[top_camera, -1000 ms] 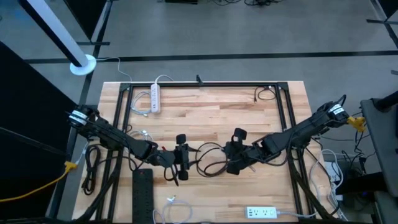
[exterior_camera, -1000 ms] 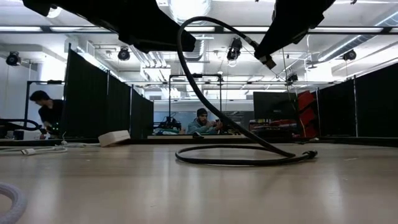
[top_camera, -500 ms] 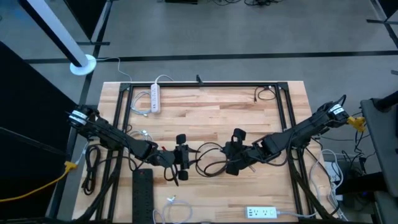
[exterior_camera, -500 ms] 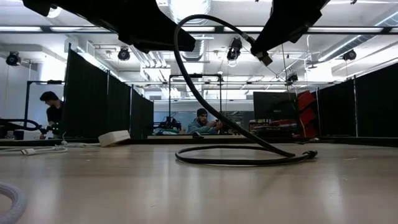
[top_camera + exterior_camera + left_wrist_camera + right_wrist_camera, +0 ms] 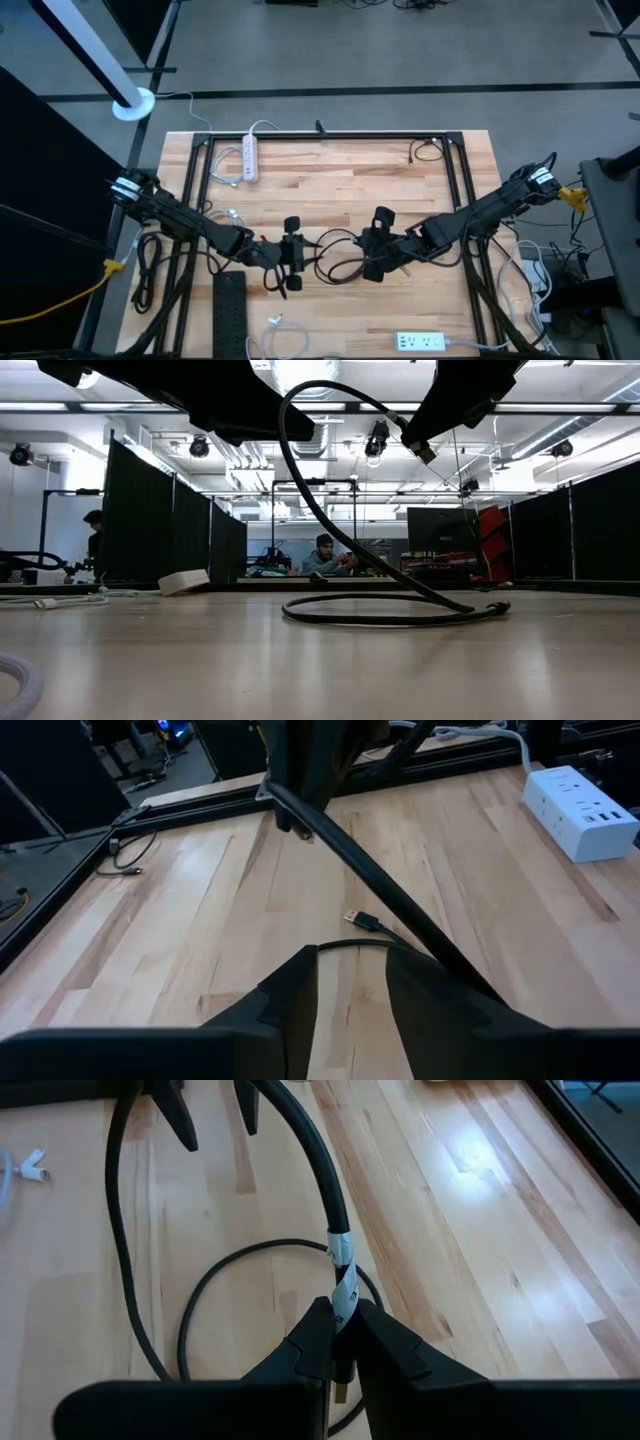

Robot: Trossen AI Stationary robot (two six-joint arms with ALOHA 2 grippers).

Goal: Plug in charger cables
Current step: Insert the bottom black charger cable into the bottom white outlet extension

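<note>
A black charger cable (image 5: 335, 262) lies in a loop on the table's middle. One strand rises in a tall arch (image 5: 300, 420) to my right gripper (image 5: 342, 1325), which is shut on it near a white-taped stretch. Its other plug (image 5: 360, 919) lies flat on the wood. My left gripper (image 5: 350, 985) hangs open just left of the arch, above the table, and the cable runs past one of its fingers. My right gripper pinches the black cable just below its white-taped stretch (image 5: 343, 1292), close to the plug end (image 5: 425, 453), between its two fingers. That end is lifted clear; the rest arches up, then drops to the loop on the table. Whether my left gripper touches the cable, I cannot tell.
A white power strip (image 5: 250, 157) lies at the far left, a black one (image 5: 229, 305) at the near left and another white one (image 5: 420, 342) at the near right. Loose cables lie at the left edge (image 5: 150, 265), near edge (image 5: 275, 325) and far right (image 5: 425, 152).
My right gripper has crept a little toward the table's left edge with the cable end. The arch of cable now stands slightly taller and steeper, while the loop on the table has stayed in place.
</note>
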